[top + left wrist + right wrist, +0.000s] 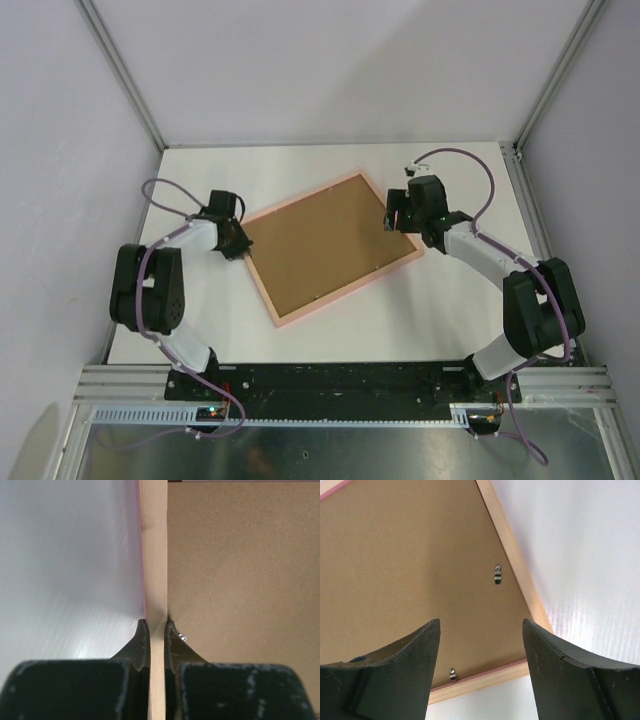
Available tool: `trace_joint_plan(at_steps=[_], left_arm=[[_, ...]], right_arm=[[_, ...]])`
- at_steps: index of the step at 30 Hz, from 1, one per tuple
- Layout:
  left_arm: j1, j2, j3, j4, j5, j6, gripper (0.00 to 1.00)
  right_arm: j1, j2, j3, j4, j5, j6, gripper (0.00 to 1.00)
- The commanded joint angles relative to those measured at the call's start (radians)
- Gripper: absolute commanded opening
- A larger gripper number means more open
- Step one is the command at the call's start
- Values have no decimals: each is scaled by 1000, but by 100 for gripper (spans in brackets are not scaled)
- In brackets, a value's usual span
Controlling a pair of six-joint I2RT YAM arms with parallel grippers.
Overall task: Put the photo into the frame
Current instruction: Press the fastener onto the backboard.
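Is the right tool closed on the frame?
No: the right wrist view shows the right tool open, fingers spread wide over the brown backing board near a corner of the frame, pinching nothing.

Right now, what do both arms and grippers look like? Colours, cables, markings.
The left arm and right arm: black joint housings, white links, a lilac cable looping along each. Green light near the right wrist. The left gripper and right gripper: black tapered fingers; the left's bodies show whitish scuffs.
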Motion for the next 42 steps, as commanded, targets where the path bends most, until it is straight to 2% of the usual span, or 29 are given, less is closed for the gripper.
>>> trace_joint_plan(at_steps=[1,10,15,21,26,34,42], left_arm=[[21,86,87,44,139,295,0],[23,138,147,47,100,499,0],[26,149,156,52,95,480,0],[26,150,152,51,80,453,0],[26,145,153,51,90,445,0],[26,142,152,51,89,445,0],[27,138,152,50,82,440,0]], right_arm=[[-28,-21,25,-21,52,19,71],[-100,-38,-74,-52,89,89,72],[-92,-38,-131,-60,67,135,72],[-8,-69,-218,-56,87,182,73],[50,-30,-226,-49,129,212,73],[64,-7,-224,-15,155,226,72],[71,34,-214,-21,205,221,66]])
